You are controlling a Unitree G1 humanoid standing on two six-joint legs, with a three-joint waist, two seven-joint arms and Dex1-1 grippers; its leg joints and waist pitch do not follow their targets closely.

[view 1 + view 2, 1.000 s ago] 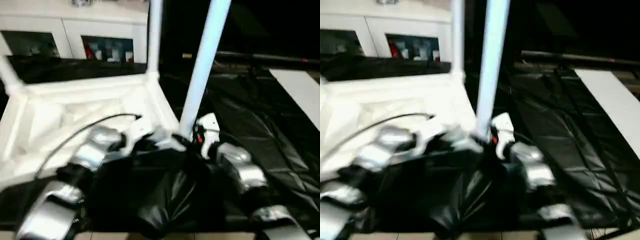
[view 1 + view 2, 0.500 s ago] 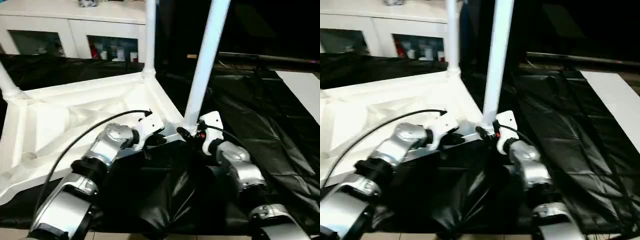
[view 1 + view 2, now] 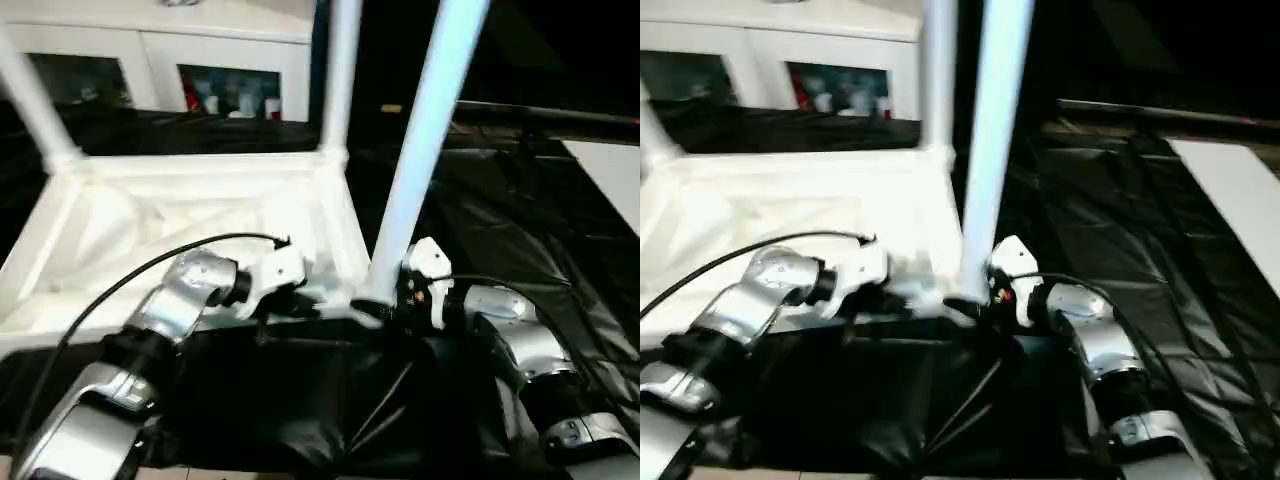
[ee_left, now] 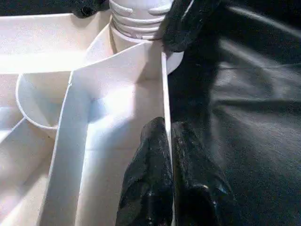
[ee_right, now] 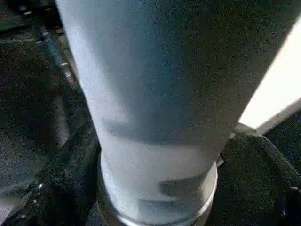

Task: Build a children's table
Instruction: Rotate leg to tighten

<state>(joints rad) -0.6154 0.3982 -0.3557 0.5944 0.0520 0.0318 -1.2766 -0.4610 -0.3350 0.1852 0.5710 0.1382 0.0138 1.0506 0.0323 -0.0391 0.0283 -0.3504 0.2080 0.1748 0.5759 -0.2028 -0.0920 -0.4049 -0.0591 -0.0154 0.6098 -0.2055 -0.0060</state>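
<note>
Two grips: left gripper [image 4: 167, 165] pinches the stiff, light tabletop [image 3: 190, 215] rim; right gripper [image 5: 155, 188] straddles the slick leg [image 3: 425, 140] base, unclenched.

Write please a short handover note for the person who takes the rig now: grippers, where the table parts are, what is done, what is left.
Left gripper: shut on the thin side wall of the table top, near the corner.
Right gripper: fingers stand on both sides of the near leg at its base; grip not certain.
Table top lies upside down on black sheeting.
Done: three legs stand in corner sockets, near leg, far right leg, far left leg.
Left: the fourth corner is out of sight; check it and the near leg's seating.
</note>
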